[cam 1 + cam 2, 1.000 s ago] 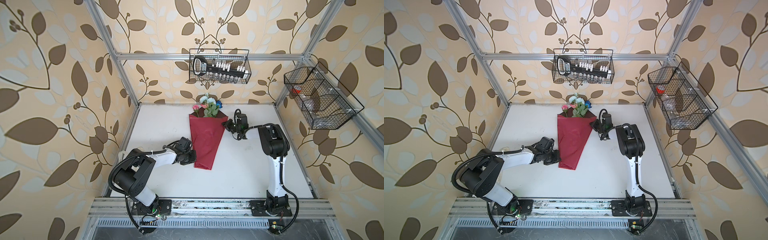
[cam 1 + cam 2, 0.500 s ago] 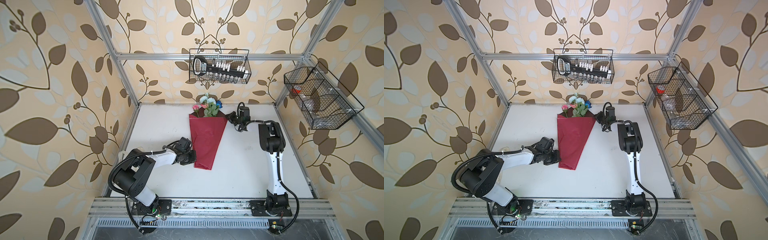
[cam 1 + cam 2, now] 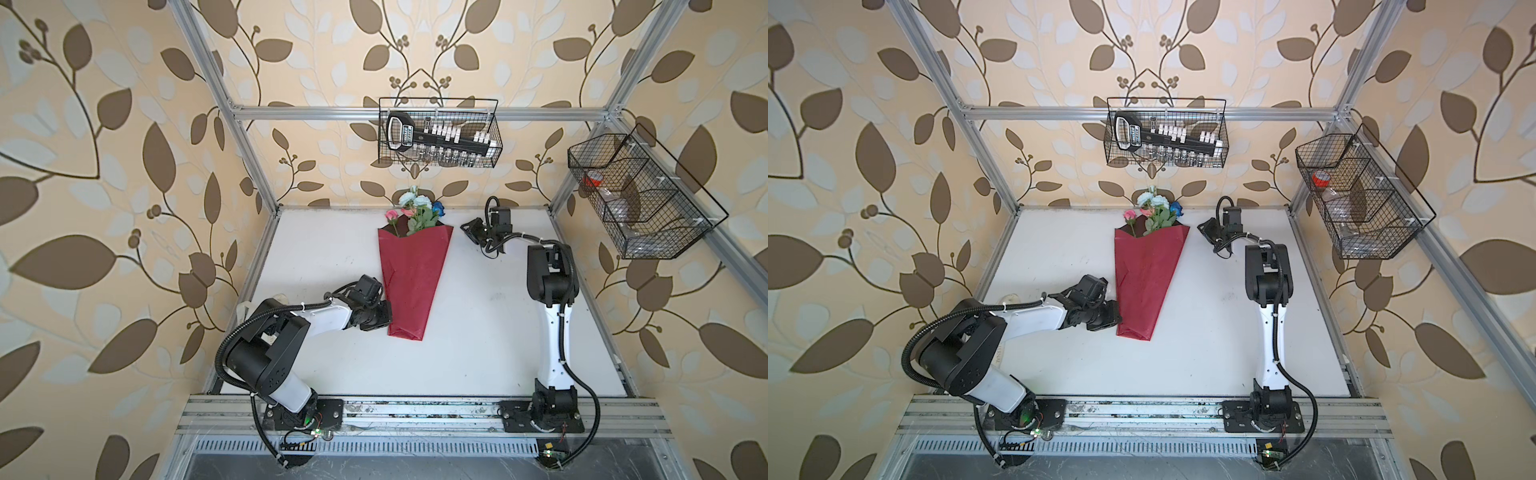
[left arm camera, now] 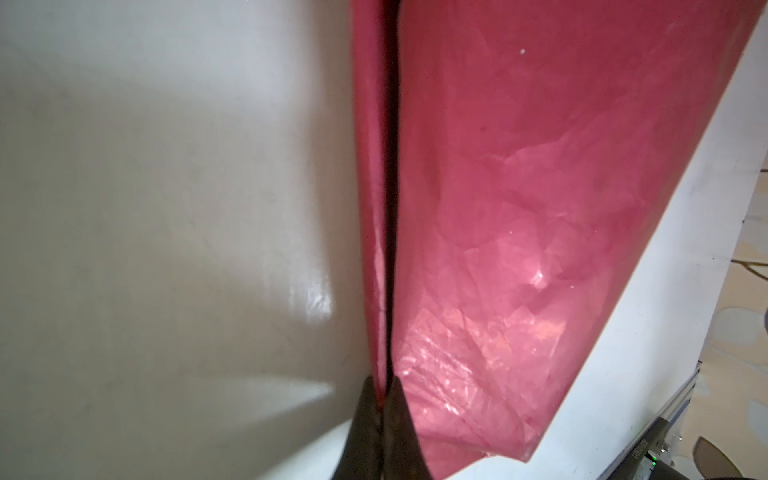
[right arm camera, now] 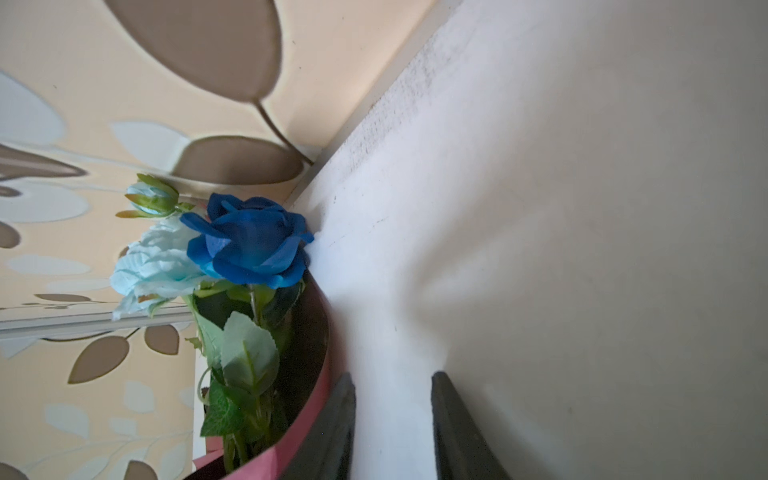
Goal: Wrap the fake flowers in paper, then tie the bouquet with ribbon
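The bouquet of fake flowers (image 3: 417, 210) (image 3: 1154, 211) lies at the back middle of the white table, its pink, pale-blue and dark-blue blooms sticking out of a shiny red wrapping cone (image 3: 411, 274) (image 3: 1146, 274). My left gripper (image 3: 387, 316) (image 3: 1116, 319) (image 4: 383, 386) is shut on the cone's folded left edge (image 4: 376, 257) near its narrow end. My right gripper (image 3: 466, 227) (image 3: 1202, 227) (image 5: 392, 380) stands open just right of the cone's top corner, with only bare table between its fingers. In the right wrist view the dark-blue rose (image 5: 249, 243) shows beside it. The stems are hidden inside the wrap.
A wire basket (image 3: 438, 137) with a tool and sockets hangs on the back wall above the flowers. Another wire basket (image 3: 642, 199) hangs on the right wall. The back wall stands close behind the blooms. The bouquet lies between the arms.
My right gripper has drawn back from the cone's top right corner toward the back of the table, and its jaws have opened. The left gripper has kept still, shut on the wrap.
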